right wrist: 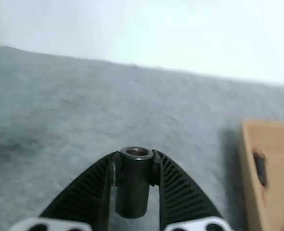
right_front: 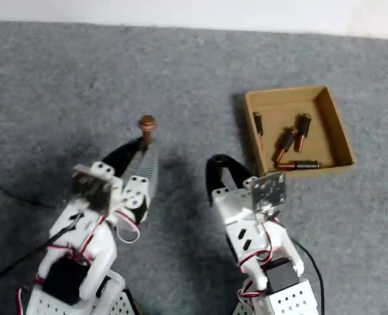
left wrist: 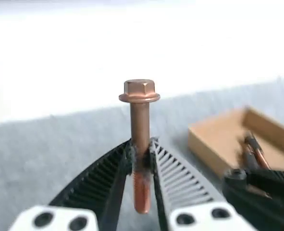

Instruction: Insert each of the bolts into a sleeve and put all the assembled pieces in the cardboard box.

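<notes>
Though threaded, hex-headed copper bolt (left wrist: 140, 120).

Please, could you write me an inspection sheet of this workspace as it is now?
Surface: grey carpet.
Job's things: bolt upright in left end effector; sleeve in right end effector; four assembled pieces in cardboard box.
Clutter: nothing seen.
End effectors: each shut on its part.
Cables: black cable on the carpet; red and white wires on the arms.
Surroundings: white wall behind.
</notes>
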You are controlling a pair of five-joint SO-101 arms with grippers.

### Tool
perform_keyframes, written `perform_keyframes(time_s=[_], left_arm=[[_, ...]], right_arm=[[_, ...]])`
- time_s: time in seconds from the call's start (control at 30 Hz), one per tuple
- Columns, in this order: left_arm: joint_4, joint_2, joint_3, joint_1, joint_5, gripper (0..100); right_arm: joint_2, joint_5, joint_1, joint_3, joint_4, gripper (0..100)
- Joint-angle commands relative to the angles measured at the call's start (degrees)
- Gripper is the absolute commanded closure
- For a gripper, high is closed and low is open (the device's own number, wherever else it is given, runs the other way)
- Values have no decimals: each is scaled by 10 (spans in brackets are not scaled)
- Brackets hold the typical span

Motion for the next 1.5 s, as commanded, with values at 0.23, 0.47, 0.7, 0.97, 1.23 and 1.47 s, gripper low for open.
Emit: perform_keyframes(time_s=[0.23,0.47,0.7,0.97,1.23,1.47], left_arm=[[-249,-20,143,80,-6,995],[-328,-20,184,135,-3,995],[-335,-20,180,162,-2,995],[-336,-20,211,195,-2,995],[-375,-20,221,156,-3,995],[-455,-19,225,160,-2,995]], right_arm=[[-7,56,-100,8,-87,994],[-8,62,-103,64,-90,994],[-8,99,-93,64,-89,994],[-8,98,-67,61,-89,994],[-8,97,-58,64,-89,994],[-8,98,-72,64,-89,994]])
